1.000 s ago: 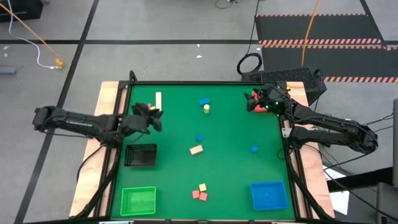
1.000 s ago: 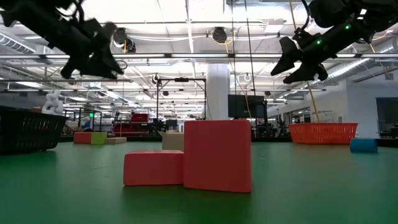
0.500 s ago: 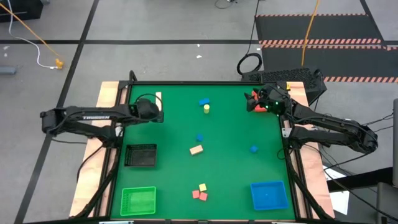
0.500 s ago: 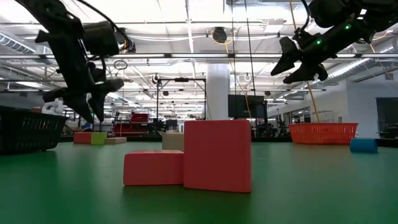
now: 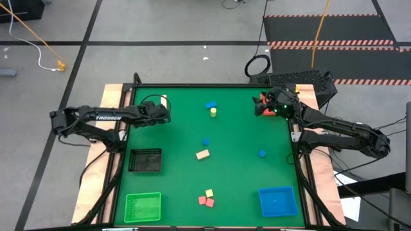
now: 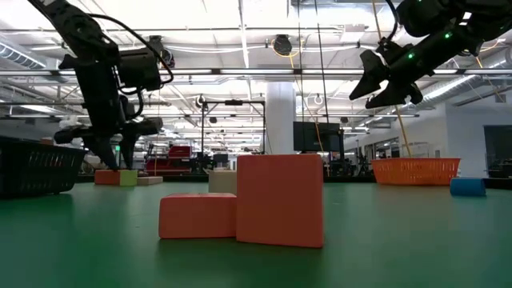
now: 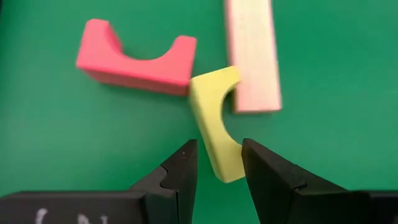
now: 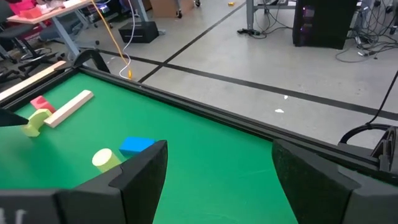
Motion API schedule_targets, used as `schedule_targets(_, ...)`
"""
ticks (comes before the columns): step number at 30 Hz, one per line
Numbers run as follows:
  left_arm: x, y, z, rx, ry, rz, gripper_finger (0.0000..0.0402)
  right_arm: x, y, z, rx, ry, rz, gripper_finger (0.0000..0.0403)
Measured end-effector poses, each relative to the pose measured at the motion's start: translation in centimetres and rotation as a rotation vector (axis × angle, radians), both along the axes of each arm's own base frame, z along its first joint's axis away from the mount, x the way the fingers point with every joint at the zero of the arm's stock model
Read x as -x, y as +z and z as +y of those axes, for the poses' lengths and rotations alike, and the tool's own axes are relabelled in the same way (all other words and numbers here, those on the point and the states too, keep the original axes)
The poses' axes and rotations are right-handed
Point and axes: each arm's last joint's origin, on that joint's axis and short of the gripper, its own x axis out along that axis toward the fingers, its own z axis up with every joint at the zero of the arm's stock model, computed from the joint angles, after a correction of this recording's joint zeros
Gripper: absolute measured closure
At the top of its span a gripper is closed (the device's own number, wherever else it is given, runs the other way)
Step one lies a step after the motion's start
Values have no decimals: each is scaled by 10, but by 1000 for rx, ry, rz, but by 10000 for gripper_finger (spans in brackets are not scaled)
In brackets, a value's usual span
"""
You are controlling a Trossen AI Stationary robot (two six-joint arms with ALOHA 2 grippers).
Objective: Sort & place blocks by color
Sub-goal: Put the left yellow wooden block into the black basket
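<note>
Arm lettering "TROSSEN", partly legible | left tool (image 7: 219, 160) straddles yellow block (image 7: 217, 124)

1. My green table (image 5: 237, 176) is carrying everything; its wooden edge is showing along both sides.
2. Black bin (image 5: 145, 160) is sitting near the left edge, green tray (image 5: 142, 206) at the near-left corner, blue tray (image 5: 277, 201) at the near-right.
3. Two red blocks (image 5: 205, 201) are lying touching between the trays, with a yellow block (image 5: 209, 192) just beside them.
4. Tan block (image 5: 203, 154) and small blue block (image 5: 205, 142) are lying mid-table; another blue block (image 5: 262, 153) is sitting toward the right.
5. Blue bar (image 5: 211, 104) and yellow cylinder (image 5: 212, 112) are lying at the far side.
6. Far-left: pink arch block (image 7: 137, 56), yellow curved block (image 7: 217, 121) and tan bar (image 7: 252, 53) are lying clustered, touching.
</note>
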Motion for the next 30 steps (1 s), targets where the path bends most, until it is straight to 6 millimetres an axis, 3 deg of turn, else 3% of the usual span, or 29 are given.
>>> schedule_targets(13,-3,-11,12,-14,66,20,275,0,0,0,0,0,1,122)
schedule_targets(23,-10,-7,-11,110,-99,-38,274,0,-1,0,-5,1,11,122)
schedule_targets(30,-5,10,-24,47,-90,-109,275,0,-1,0,-7,0,14,122)
